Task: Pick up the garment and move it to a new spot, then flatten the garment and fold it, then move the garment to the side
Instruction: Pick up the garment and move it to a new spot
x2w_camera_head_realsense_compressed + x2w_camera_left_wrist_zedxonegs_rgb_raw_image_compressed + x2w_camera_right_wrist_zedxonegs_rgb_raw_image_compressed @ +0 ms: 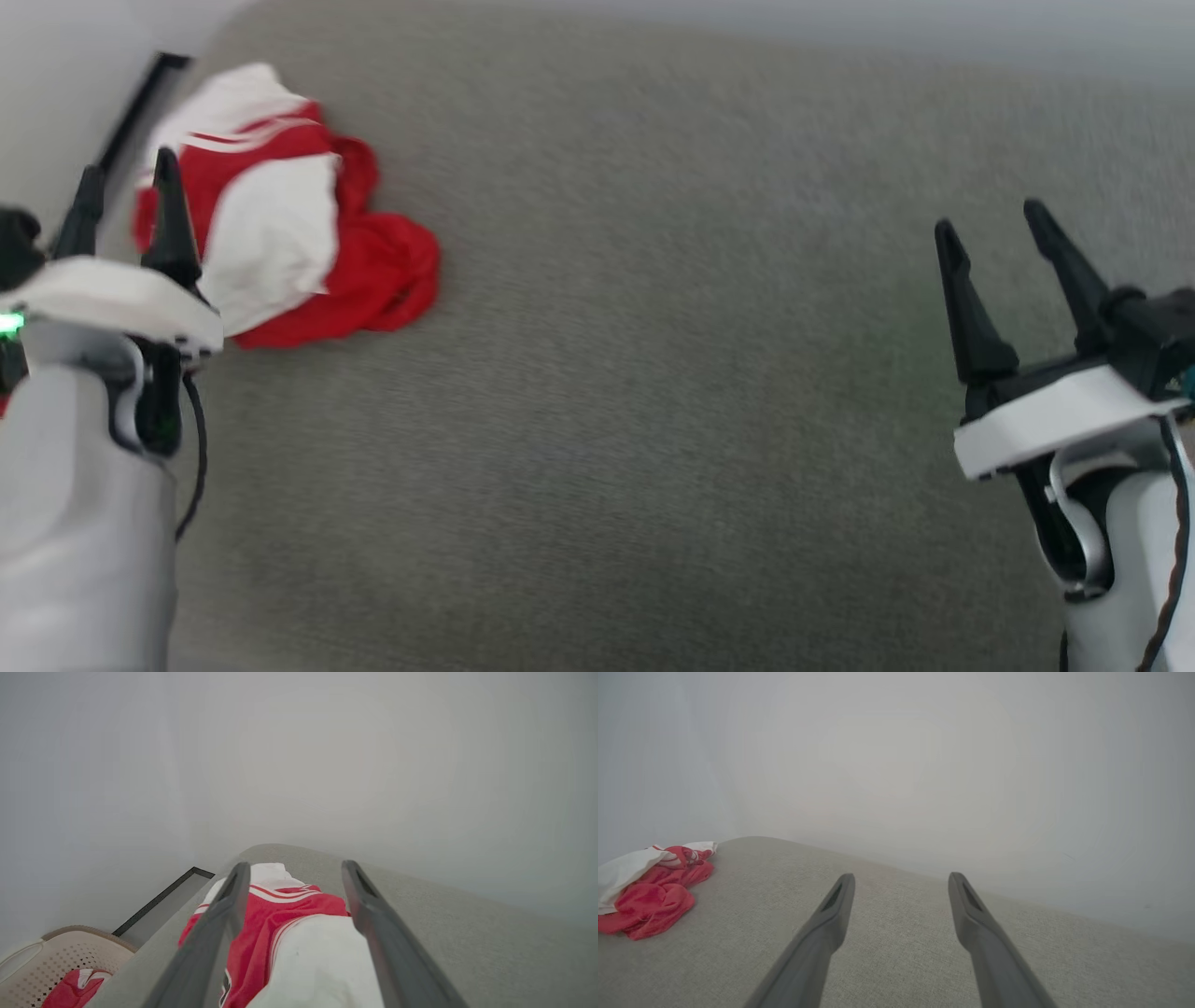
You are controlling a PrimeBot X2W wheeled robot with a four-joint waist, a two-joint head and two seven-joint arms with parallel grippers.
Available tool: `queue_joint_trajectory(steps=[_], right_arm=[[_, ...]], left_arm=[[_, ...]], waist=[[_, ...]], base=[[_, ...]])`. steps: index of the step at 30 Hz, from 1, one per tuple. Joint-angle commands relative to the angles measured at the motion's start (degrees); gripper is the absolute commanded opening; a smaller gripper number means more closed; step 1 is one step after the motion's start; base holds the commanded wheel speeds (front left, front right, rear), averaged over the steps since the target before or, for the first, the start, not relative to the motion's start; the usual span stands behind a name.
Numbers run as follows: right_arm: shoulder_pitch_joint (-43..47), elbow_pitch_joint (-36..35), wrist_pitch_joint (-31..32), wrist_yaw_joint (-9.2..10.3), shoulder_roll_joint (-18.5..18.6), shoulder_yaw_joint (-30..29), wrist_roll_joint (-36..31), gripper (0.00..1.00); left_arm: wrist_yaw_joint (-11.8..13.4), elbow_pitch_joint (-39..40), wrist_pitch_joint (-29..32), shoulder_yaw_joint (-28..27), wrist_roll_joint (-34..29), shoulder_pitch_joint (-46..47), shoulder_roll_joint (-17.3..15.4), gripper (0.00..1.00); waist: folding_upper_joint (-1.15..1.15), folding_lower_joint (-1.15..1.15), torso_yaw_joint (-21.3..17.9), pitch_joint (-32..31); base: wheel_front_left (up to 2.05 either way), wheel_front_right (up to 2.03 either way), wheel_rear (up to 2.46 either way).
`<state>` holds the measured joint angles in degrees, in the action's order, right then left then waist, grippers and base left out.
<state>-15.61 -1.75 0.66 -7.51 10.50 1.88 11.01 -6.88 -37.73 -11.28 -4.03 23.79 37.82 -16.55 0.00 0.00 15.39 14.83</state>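
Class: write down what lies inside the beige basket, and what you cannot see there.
A bunched red-and-white cloth lies inside the basket. What is under the cloth is covered, and the picture's edge cuts the basket off.

Soft even light, no hard shadows; head view motion-blurred; wrist views hazy, perhaps fogged, edges bowed.

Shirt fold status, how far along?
Done: nothing visible; the garment lies crumpled at the left end of the grey surface. In hand: left gripper open, lined up on it, no grip yet; right gripper open, well apart. Left: pick up, move, flatten, fold, set aside.
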Motion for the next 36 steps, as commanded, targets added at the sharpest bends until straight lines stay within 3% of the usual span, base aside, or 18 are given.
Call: queue_joint_trajectory(steps=[1,8,14,26,27,28,36], right_arm=[[-1.2,-0.7,0.2,0.03,0.0,0.3,-0.4,1.0],[-4.3,-3.3,1.3,0.03,0.7,0.7,-0.6,1.0],[-5.1,-4.9,2.5,0.04,0.8,0.3,-0.4,1.0],[-6.1,-5.5,2.9,0.03,0.4,0.1,0.3,1.0],[-6.0,-5.3,2.9,0.03,0.3,0.0,0.4,1.0],[-5.9,-5.1,2.8,0.04,0.3,0.0,0.4,1.0],[-4.3,-4.1,1.5,0.04,0.0,-1.1,1.0,1.0]], left_arm=[[-0.1,-1.5,0.3,0.3,0.3,1.8,-0.5,1.0],[-0.5,-17.8,5.6,1.2,3.1,13.2,-2.6,1.0],[0.2,-29.9,18.7,1.8,4.4,18.9,-3.0,1.0],[3.3,-37.3,30.0,2.0,6.2,18.7,-0.8,1.0],[3.7,-37.5,30.6,2.0,6.4,18.5,-0.8,0.57],[3.4,-37.6,29.8,2.3,6.0,18.2,-1.0,0.02],[1.6,-35.6,24.8,3.2,5.1,20.0,-5.7,0.0]], waist=[[0.0,0.0,-3.3,4.0],[0.0,0.0,-6.4,10.8],[0.0,0.0,-7.4,14.0],[0.0,0.0,-8.6,16.0],[0.0,0.0,-8.6,15.8],[0.0,0.0,-8.6,15.6],[0.0,0.0,-7.7,12.1]], base=[[0.0,0.0,0.0],[0.0,0.0,0.0],[0.0,0.0,0.0],[0.0,0.0,0.0],[0.0,0.0,0.0],[0.0,0.0,0.0],[0.0,0.0,0.0]])
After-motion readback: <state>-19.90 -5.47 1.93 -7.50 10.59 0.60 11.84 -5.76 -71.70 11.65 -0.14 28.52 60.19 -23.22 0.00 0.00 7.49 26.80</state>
